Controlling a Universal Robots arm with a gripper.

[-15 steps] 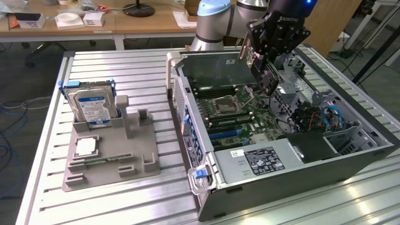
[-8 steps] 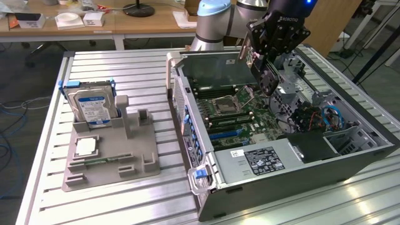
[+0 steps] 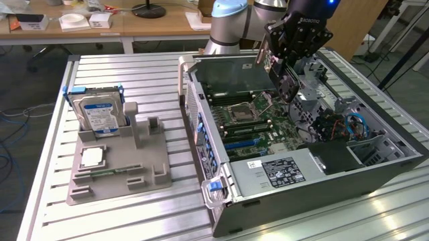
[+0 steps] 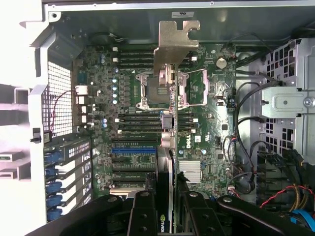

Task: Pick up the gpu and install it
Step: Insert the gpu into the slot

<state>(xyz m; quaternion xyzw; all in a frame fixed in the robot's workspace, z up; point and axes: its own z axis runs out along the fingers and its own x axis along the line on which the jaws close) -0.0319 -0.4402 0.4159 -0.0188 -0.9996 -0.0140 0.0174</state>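
The gripper point(image 4: 167, 201) hangs over the open case point(image 3: 322, 193), which lies on its side on the desk point(image 3: 120, 70). Its fingers point(image 4: 142, 211) pinch the gpu point(image 3: 290, 86) from both faces. The card hangs on edge below them, above the motherboard point(image 3: 258, 125) at the case's far end and not yet in any slot. The silvery bracket point(image 4: 174, 42) is at the end away from the fingers. On the exterior view's left, well apart from the case, a grey fixture point(image 3: 134, 165) holds the hard drive point(image 3: 100, 114) upright.

**What could go wrong, as I judge it:**

- **The card could swing.** It is held near one end, so the long free end with the bracket could pivot in the pinch if it brushes anything. It would then reach the board crooked.
- **The card is not lined up with its slot.** In the wrist view its length runs across the blue slot point(image 4: 133, 150) and the slots beside it, not along them. It sits over the processor socket point(image 4: 162, 88). If it went down in this pose, the bracket or the card's edge would land on the socket frame or the memory slots and could bend or scratch them.
- **The cables could snag.** Black cables point(image 4: 241, 142) loop loosely on the exterior view's right of the board, where a corner of the card or a finger could catch them.
- **A small offset could do damage.** Pressing down a little off the slot could stress the card's connector edge, or make the card slip between the fingers.
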